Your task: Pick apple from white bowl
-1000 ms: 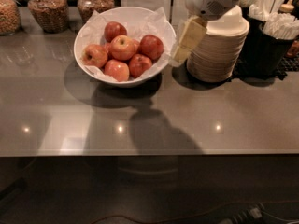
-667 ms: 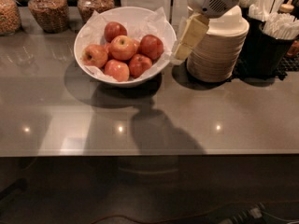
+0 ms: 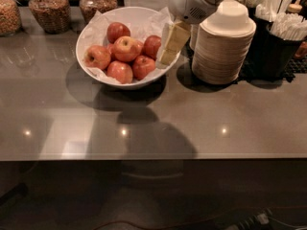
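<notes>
The white bowl [image 3: 91,32], wide, glossy and lined with crinkled white paper, stands at the back middle of the grey counter. It holds several red apples. The apple [image 3: 127,48] with the pale yellow-orange blush around its stem dimple lies on top in the middle of the pile. My gripper [image 3: 169,46] hangs from the white arm at the top of the view, angled down and to the left. It is over the bowl's right rim, just right of the rightmost red apple [image 3: 152,46] and apart from the blushed apple. It holds nothing that I can see.
A tall stack of cream disposable bowls [image 3: 223,44] stands right of the white bowl, close to the arm. A black holder with straws and utensils [image 3: 283,37] is at the far right. Several glass jars [image 3: 48,8] line the back left. The counter's front edge [image 3: 153,158] crosses the view.
My gripper has moved left, from beside the stack of cream bowls to over the white bowl's right rim. The apples and the bowl have not moved.
</notes>
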Tool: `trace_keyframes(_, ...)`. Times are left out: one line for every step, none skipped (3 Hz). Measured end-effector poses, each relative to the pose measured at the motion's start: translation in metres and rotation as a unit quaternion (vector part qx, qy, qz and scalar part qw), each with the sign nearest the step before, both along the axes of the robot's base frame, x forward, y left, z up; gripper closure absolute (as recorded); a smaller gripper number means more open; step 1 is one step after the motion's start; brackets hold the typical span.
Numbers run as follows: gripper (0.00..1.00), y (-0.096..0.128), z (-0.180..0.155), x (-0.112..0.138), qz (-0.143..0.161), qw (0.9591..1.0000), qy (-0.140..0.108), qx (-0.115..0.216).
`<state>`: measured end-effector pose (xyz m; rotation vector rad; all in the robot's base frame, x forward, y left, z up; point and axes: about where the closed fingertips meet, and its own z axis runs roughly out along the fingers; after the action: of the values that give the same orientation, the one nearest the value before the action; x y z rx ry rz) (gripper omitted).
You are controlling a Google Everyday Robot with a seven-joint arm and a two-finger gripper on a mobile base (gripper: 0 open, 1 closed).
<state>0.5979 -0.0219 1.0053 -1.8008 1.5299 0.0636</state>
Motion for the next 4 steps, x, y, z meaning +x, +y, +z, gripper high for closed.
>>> trace_keyframes(0.00,0.020,-0.009,0.010,0.021,0.9997,-0.008,0.002)
trace_keyframes(0.18,0.038,-0.019,0.022,0.037,0.9993,-0.009,0.003)
trace_keyframes(0.41,0.052,-0.030,0.035,0.050,0.9987,-0.006,0.003)
trace_keyframes(0.38,0.065,-0.043,0.048,0.059,0.9982,0.000,0.008)
